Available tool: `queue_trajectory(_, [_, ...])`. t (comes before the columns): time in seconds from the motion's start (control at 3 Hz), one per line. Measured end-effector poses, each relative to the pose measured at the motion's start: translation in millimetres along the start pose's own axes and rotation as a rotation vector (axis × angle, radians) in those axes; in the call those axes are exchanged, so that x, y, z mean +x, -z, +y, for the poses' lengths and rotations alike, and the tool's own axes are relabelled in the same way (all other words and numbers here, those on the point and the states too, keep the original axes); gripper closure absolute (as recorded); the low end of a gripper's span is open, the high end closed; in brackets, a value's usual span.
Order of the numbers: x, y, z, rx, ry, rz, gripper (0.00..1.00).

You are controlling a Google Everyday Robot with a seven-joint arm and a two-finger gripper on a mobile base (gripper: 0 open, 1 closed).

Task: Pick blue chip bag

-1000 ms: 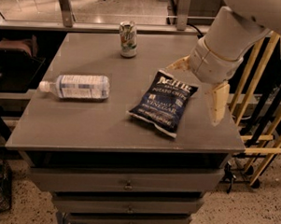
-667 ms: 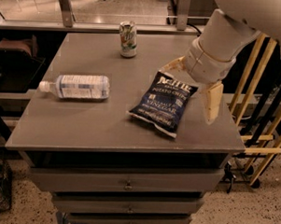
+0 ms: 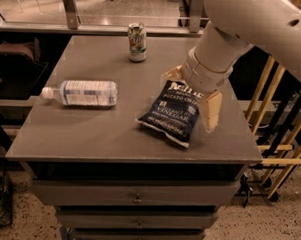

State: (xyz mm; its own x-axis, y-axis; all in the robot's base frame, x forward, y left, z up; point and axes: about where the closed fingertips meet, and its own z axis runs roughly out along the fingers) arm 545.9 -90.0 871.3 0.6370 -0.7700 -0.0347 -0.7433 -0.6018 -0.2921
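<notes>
A grey drawer cabinet (image 3: 90, 134) fills the frame. A white robot arm (image 3: 254, 26) reaches in from the upper right, its gripper (image 3: 192, 91) over the top end of the blue chip bag (image 3: 173, 113), jaws spread wide and holding nothing. The bag lies flat, right of centre. A water bottle (image 3: 84, 93) lies well to its left, and a soda can (image 3: 137, 42) stands at the back.

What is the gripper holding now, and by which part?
Nothing yet. The gripper is over the upper end of the blue chip bag, fingers open on either side; the bag lies on the table.
</notes>
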Motion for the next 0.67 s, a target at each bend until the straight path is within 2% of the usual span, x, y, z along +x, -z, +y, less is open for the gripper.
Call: queue_trajectory(0.67, [6, -30, -9, -0.012, 0.017, 0.009, 0.49])
